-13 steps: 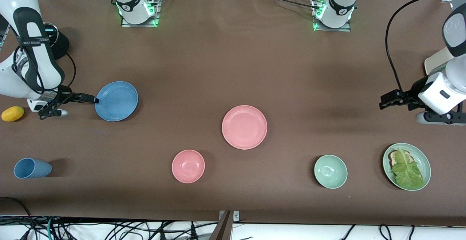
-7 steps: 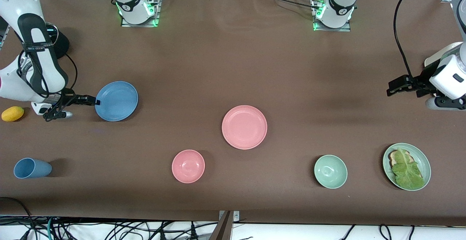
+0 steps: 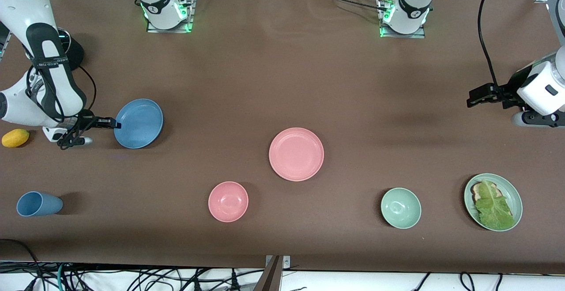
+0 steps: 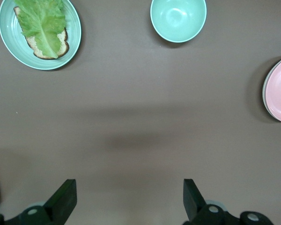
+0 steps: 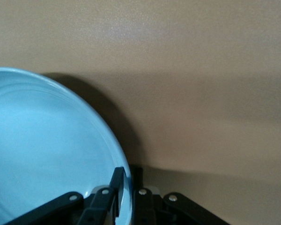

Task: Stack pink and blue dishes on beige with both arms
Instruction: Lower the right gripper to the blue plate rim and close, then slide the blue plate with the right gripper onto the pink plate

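Brown table (image 3: 282, 74) first. Pink plate (image 3: 296, 154) sits mid-table; from it the blue plate (image 3: 139, 123) lies at about 10 o'clock, toward the right arm's end. Right gripper (image 3: 115, 124) pinches the blue plate's rim, plate tilted. Left gripper (image 3: 471, 101), jaws wide and empty, hangs over bare table at pink's 2 o'clock. No beige plate in clear view, so I can't judge the carry direction.

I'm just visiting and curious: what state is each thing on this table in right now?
blue plate: rim pinched, tilted.
right gripper: shut on blue plate.
left gripper: open, holds nothing, over bare table.
pink plate: flat, untouched.
pink bowl: upright, empty.
green bowl: upright, empty.
green plate: holds bread and lettuce.
blue cup: on its side.
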{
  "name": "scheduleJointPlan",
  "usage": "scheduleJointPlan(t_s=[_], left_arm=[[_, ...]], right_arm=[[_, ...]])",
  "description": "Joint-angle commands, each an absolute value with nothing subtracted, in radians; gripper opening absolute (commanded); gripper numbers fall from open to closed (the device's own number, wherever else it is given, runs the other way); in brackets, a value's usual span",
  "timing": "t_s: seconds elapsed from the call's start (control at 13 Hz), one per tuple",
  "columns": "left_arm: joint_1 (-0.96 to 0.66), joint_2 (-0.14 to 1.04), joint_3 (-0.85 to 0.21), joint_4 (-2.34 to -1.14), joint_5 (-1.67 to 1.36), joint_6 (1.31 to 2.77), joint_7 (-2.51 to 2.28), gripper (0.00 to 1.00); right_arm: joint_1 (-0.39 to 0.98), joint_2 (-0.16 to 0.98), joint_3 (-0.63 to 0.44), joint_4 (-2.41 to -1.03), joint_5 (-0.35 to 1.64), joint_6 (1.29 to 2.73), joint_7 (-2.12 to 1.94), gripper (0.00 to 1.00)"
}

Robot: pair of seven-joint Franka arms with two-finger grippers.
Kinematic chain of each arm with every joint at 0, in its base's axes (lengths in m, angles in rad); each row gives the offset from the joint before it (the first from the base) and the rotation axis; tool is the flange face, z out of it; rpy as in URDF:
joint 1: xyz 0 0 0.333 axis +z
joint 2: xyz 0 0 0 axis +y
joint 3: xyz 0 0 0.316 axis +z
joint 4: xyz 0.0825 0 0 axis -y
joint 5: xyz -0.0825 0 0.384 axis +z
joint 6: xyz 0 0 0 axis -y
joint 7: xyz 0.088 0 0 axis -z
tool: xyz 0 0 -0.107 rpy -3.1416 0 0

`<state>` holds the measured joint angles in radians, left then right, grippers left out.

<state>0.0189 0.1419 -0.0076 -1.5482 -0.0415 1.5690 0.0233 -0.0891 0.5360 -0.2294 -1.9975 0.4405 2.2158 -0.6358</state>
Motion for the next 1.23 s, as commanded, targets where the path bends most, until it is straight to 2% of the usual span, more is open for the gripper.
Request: scheduleJointPlan(t_s=[0.0, 0.08, 0.54, 0.77, 1.15], left_arm=[[0.015, 0.120, -0.009, -1.554, -0.020, 1.551, 0.026, 1.00], [0.017, 0.120, -0.011, -1.551, -0.021, 1.551, 0.029, 1.00], [0.028, 0.126, -0.009, -1.549, -0.026, 1.555, 0.067, 1.00], [0.026, 0.126, -0.011, -1.549, -0.026, 1.555, 0.067, 1.00], [0.026, 0.124, -0.012, -1.551, -0.023, 1.551, 0.069, 1.00]], right_arm=[[-0.094, 0.546, -0.226, -1.971, 0.463, 2.201, -0.673, 0.00], [-0.092, 0.540, -0.225, -1.964, 0.463, 2.189, -0.673, 0.00], [-0.063, 0.523, -0.212, -1.715, 0.465, 1.812, -0.492, 0.00], [0.029, 0.491, -0.181, -1.667, 0.460, 1.786, -0.341, 0.00], [0.231, 0.520, -0.143, -1.606, 0.462, 1.808, -0.101, 0.00]])
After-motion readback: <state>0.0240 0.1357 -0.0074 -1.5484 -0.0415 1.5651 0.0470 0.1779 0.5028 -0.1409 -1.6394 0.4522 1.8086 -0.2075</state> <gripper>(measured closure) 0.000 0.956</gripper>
